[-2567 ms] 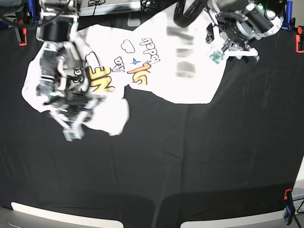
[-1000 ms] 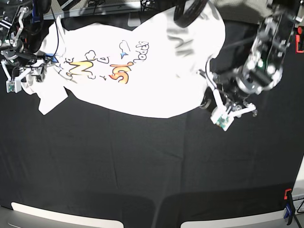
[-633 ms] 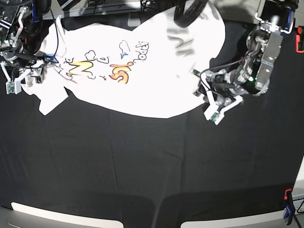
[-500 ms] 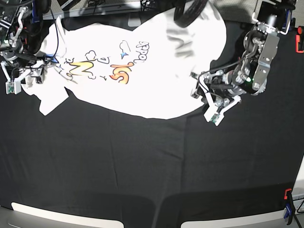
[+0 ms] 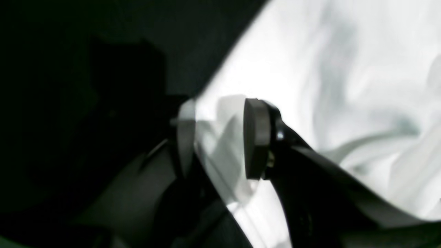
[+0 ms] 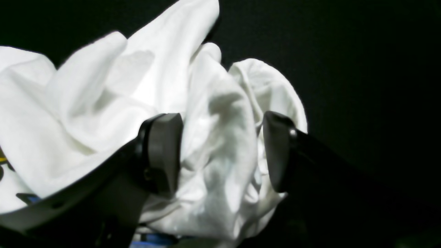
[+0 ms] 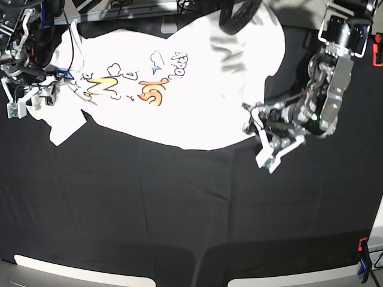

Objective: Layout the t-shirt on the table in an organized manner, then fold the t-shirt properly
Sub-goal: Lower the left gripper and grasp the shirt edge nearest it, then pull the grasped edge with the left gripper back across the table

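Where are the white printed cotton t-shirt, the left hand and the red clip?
white printed cotton t-shirt (image 7: 197,89): base view, plain chest area.
left hand (image 7: 254,128): base view, between fingertips at the hem.
red clip (image 7: 377,54): base view, clip body.

We see a robotics lab bench, the table (image 7: 179,215) draped in black cloth, clamped by red and blue clips (image 7: 362,260) (at its edges), cables (image 7: 119,5) trailing along the far side

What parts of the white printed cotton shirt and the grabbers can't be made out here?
- White printed cotton t-shirt: its top edge is hidden by a black cable loop in the base view.
- Left gripper: blurred in the left wrist view; grip on the hem unclear.
- Right gripper: tiny at the base view's edge.
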